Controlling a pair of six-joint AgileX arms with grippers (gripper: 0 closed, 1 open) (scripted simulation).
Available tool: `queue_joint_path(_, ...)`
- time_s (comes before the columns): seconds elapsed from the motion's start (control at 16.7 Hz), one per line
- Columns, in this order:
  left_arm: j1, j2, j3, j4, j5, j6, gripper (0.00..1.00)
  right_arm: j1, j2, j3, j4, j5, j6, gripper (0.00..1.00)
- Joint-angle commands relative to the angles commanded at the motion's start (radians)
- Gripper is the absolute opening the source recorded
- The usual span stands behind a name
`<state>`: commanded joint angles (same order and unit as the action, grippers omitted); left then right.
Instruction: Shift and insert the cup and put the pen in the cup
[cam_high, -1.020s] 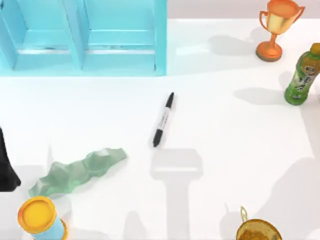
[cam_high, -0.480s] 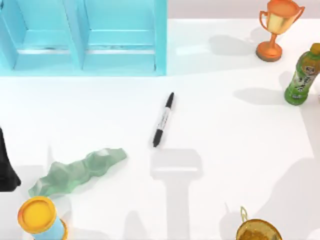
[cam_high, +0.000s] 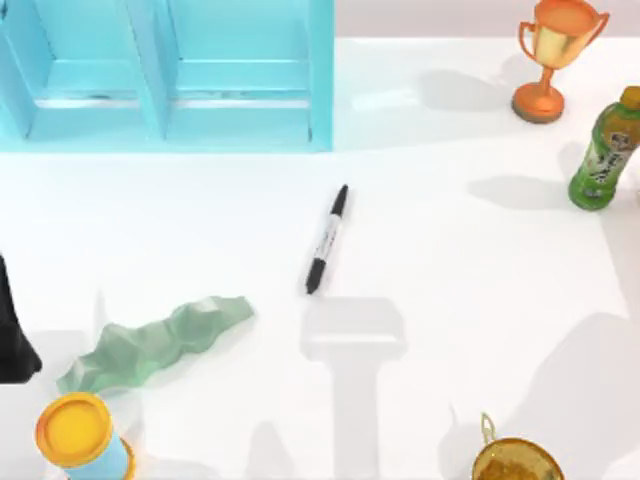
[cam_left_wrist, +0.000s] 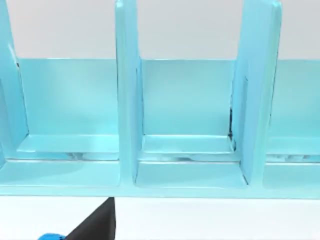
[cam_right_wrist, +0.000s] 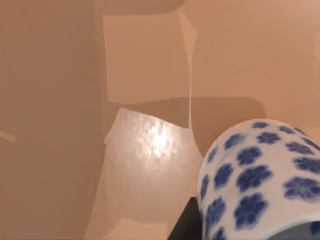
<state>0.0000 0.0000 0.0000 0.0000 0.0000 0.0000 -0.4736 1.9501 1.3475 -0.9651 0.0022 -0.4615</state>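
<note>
Pen (cam_high: 327, 240) lies mid-tabletop (cam_high: 470, 280), cap toward 1 o'clock. Cup (cam_right_wrist: 260, 180) fills right wrist view's foreground. Left arm (cam_high: 12, 330) at 9 o'clock; hand states: cannot tell.

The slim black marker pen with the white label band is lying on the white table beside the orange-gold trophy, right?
Not quite. In the top view the slim black marker pen does lie on the white table, but near its middle, well apart from the orange-gold trophy, which stands at the far right corner.
</note>
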Motion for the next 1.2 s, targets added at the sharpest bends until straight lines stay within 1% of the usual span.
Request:
queue_joint_path(0.18,0.0,0.0,0.0,0.0,0.0,0.0,1.0,0.09,-0.045,0.079,-0.098,-0.001,0.087,0.0)
queue_joint_path(0.48,0.0,0.0,0.0,0.0,0.0,0.0,1.0,0.287,-0.124,0.207,-0.393,-0.002,0.285,0.0)
queue_joint_path(0.66,0.0,0.0,0.0,0.0,0.0,0.0,1.0,0.389,-0.187,0.29,-0.504,-0.003,0.386,0.0)
queue_joint_path(0.78,0.0,0.0,0.0,0.0,0.0,0.0,1.0,0.41,-0.207,0.31,-0.525,-0.003,0.407,0.0)
queue_joint_path(1.02,0.0,0.0,0.0,0.0,0.0,0.0,1.0,0.408,-0.2,0.308,-0.522,-0.005,0.41,0.0)
queue_joint_path(1.2,0.0,0.0,0.0,0.0,0.0,0.0,1.0,0.472,-0.134,0.342,-0.494,-0.005,0.474,0.0)
